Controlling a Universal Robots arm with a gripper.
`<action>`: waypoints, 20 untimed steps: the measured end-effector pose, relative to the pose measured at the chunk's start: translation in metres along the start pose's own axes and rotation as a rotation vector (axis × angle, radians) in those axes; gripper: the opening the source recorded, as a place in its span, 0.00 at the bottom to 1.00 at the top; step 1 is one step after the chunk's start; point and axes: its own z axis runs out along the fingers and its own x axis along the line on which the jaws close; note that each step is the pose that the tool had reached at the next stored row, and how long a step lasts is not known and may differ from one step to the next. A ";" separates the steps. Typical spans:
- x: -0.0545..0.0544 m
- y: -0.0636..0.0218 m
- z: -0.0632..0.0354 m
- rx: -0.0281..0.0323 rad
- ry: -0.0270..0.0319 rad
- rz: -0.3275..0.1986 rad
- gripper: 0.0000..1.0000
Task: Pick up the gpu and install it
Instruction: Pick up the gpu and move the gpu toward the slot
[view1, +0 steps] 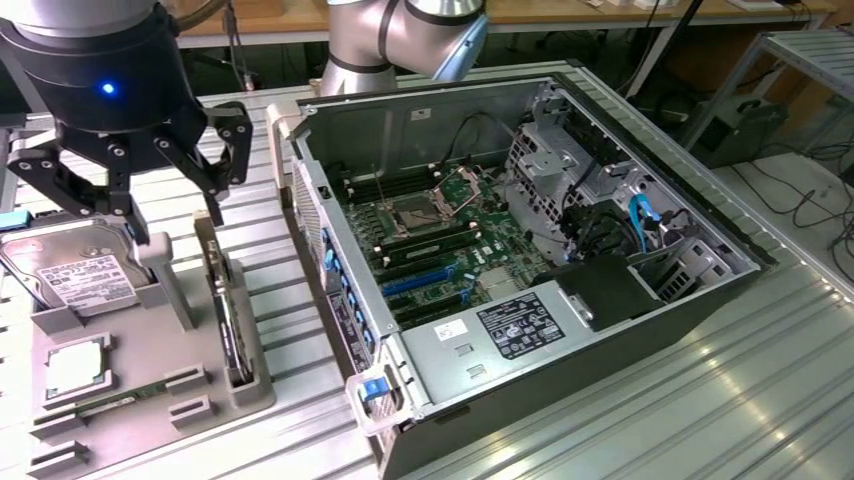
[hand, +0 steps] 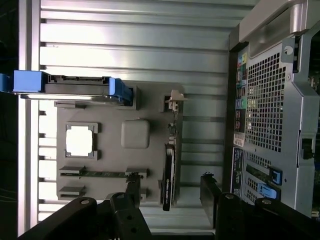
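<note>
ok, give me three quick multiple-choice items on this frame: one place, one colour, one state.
1. Where is the gpu? A. in the computer case B. on edge in the grey tray C. flat on the table
2. Colour of the light on the tool? A. red B. green C. blue
3. State of the tool? A. open, holding nothing B. shut on the gpu C. shut on the hard drive
Key: 1B, it stands in the tray's slot; 2C, a blue dot glows on its body; 3A, its jaws stand spread, nothing between them.
</note>
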 end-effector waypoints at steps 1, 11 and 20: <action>0.000 -0.0001 0.0008 0.0000 0.0000 0.000 0.60; 0.001 -0.0011 0.0056 -0.0001 -0.0001 0.000 0.60; 0.001 -0.0023 0.0095 0.0000 -0.0001 0.000 0.60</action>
